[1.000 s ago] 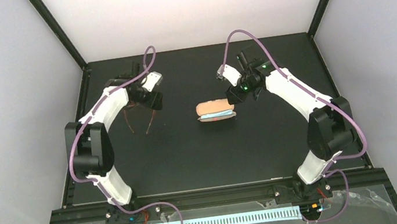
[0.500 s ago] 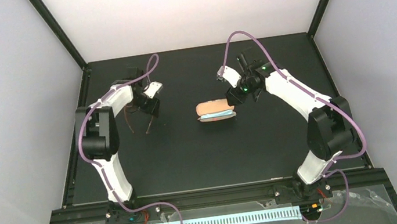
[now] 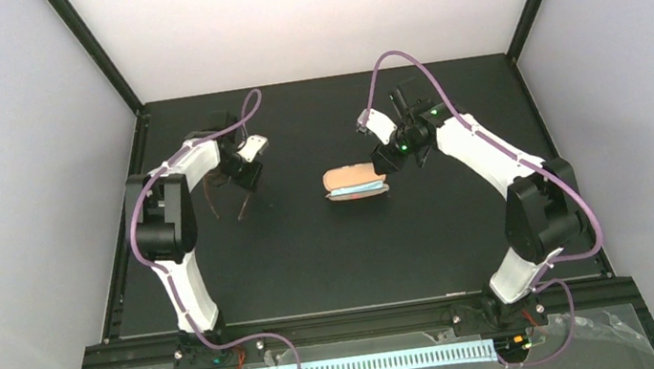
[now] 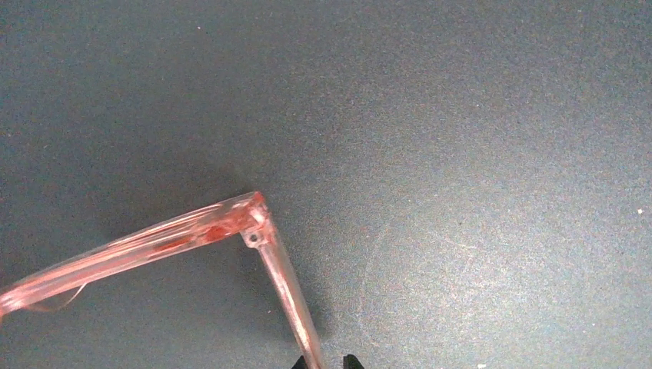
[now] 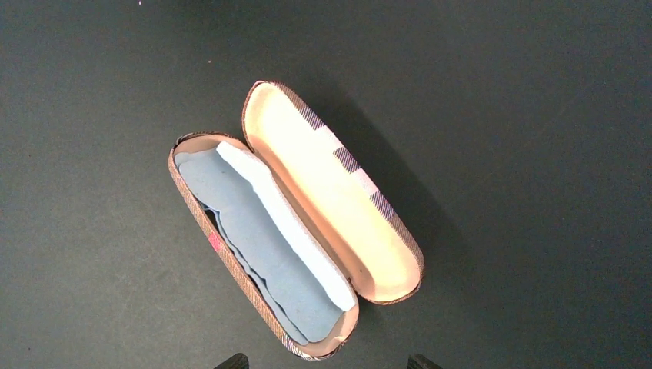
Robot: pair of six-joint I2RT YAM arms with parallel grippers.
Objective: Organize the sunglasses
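Observation:
The sunglasses, with a translucent reddish frame, lie on the black table at the left. One slim temple arm runs from the hinge down between my left gripper's fingertips. The left gripper is shut on that temple arm, and only the tips of its fingers show at the bottom edge. My right gripper hovers open over the near end of the open striped case, touching nothing. In the top view the right gripper is at the case's right end.
The case lies open at the table's middle with a light-blue cloth in its lower half. Black frame posts rise at the table's back corners, and white walls stand behind.
My left gripper has closed from open onto the sunglasses' temple arm, and the left arm's elbow has swung inward and up. The right arm and case have stayed put.

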